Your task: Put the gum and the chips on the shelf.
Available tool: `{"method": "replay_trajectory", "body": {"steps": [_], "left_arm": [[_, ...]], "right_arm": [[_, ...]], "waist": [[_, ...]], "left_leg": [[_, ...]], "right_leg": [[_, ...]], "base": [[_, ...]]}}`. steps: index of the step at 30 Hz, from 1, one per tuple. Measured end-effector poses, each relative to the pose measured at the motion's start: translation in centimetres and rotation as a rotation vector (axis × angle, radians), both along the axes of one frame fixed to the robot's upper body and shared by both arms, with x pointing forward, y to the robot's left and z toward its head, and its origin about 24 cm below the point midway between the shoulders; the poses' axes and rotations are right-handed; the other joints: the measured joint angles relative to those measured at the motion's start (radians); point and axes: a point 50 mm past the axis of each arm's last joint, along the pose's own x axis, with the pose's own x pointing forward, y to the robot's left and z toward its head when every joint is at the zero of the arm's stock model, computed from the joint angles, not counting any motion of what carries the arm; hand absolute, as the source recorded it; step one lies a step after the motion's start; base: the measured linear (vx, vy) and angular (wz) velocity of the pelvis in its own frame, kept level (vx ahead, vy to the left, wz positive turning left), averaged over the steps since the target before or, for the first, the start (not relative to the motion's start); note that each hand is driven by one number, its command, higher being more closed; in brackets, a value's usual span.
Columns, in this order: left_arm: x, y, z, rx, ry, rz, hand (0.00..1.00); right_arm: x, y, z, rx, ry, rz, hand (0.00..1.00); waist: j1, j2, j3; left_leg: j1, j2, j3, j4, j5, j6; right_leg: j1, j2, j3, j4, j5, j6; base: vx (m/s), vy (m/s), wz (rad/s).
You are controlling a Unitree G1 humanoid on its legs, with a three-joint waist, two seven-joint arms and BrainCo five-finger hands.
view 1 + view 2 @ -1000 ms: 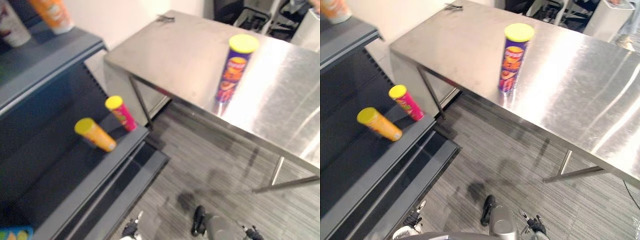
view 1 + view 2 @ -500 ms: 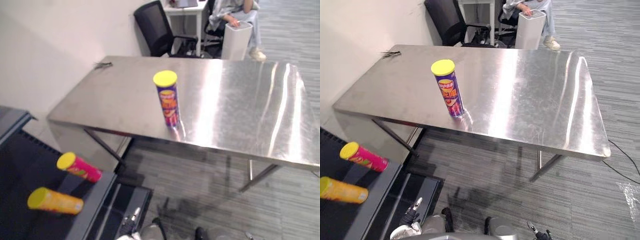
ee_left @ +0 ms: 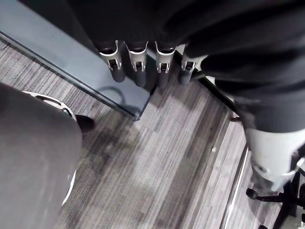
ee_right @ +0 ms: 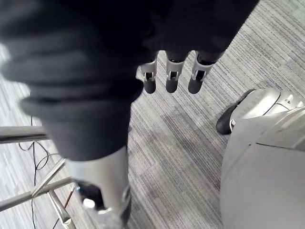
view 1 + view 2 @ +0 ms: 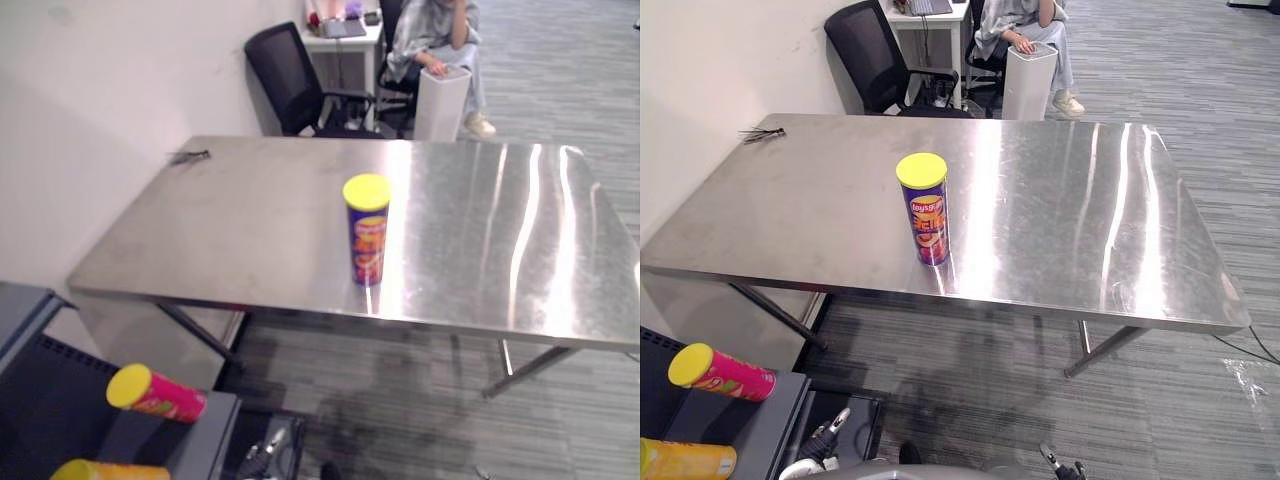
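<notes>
1. Left hand (image 3: 138, 62): fingers straight and hanging down, nothing in it. Striped grey carpet (image 5: 1040, 400) lies below it.
2. Right hand (image 4: 172, 71): same, fingers straight and relaxed, empty, over the carpet.
3. Shelf (image 5: 765, 428) at 7 o'clock of the head views, nearest thing to the robot. It has dark boards with a grey front edge.
4. Two tubes sit on the shelf board, a pink tube (image 5: 725, 373) and an orange tube (image 5: 685, 461), both with yellow lids. The orange one is nearer and cut by the frame edge. They both stand.
5. A steel table (image 5: 1060, 200) spans the middle of the scene. The top is mostly bare and reflective, with the carpet running under it.
6. Chips can (image 5: 928, 215): purple with a yellow lid, upright on the table, about mid-width and toward the 6 o'clock edge. It is well apart from the shelf and from both hands.
7. A small dark item (image 5: 762, 134) lies at the table's 10 o'clock corner, too small to identify.
8. A plain pale wall (image 5: 720, 60) runs along the 9 o'clock side.
9. Past the table, at 11 to 12 o'clock, are a black office chair (image 5: 868, 50) and a white desk (image 5: 930, 12).
10. At 12 o'clock a white bin (image 5: 1028, 82) stands with a seated person (image 5: 1015, 20) just behind it, one hand on its rim.
</notes>
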Motion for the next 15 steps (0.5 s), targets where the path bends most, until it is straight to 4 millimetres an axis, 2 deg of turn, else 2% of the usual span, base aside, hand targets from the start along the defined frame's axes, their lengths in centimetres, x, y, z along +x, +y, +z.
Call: {"method": "replay_trajectory", "body": {"steps": [5, 7, 10, 12, 14, 15], "left_arm": [[-0.4, -0.1, -0.2, -0.003, 0.020, -0.003, 0.00], [-0.4, -0.1, -0.2, -0.003, 0.018, 0.002, 0.00], [-0.5, 0.2, -0.1, 0.001, 0.018, 0.020, 0.00], [-0.9, 0.6, -0.1, 0.003, 0.022, 0.054, 0.00], [-1.0, 0.9, -0.1, 0.006, 0.023, 0.068, 0.00], [-1.2, 1.0, -0.1, 0.008, 0.027, 0.083, 0.00]], "right_arm": [[-1.1, -1.2, 0.1, -0.019, 0.020, -0.111, 0.00], [-1.9, -1.7, 0.1, -0.027, 0.040, -0.187, 0.00], [-3.3, -3.5, 0.5, -0.058, 0.038, -0.381, 0.00], [-4.3, -6.2, 1.4, -0.112, -0.003, -0.598, 0.00], [-4.3, -8.6, 2.4, -0.169, -0.058, -0.722, 0.00], [-4.0, -11.2, 3.9, -0.253, -0.126, -0.797, 0.00]], "waist": [[-0.001, 0.010, -0.016], [0.000, 0.008, -0.017], [0.000, 0.002, -0.020], [-0.001, -0.005, -0.025], [-0.001, -0.006, -0.028], [-0.003, -0.006, -0.028]], "left_leg": [[0.010, 0.000, 0.002, -0.064, 0.034, 0.001], [0.013, 0.000, 0.009, -0.080, 0.039, 0.002], [0.013, 0.000, 0.034, -0.080, 0.038, 0.002], [0.014, -0.002, 0.050, -0.080, 0.036, 0.004], [0.015, -0.004, 0.052, -0.081, 0.035, 0.004], [0.014, -0.005, 0.055, -0.081, 0.034, 0.005]], "right_leg": [[-0.001, 0.010, 0.005, -0.050, 0.031, 0.001], [-0.002, 0.013, 0.011, -0.066, 0.042, 0.004], [-0.004, 0.011, 0.034, -0.091, 0.058, 0.008], [-0.006, 0.007, 0.046, -0.102, 0.064, 0.014], [-0.007, 0.006, 0.049, -0.102, 0.064, 0.015], [-0.009, 0.004, 0.053, -0.102, 0.065, 0.016]], "base": [[-0.01, 0.001, -0.06], [-0.01, 0.010, -0.12], [-0.01, 0.029, -0.25], [-0.01, 0.027, -0.18], [0.00, 0.010, -0.08], [0.00, 0.005, -0.05]]}}
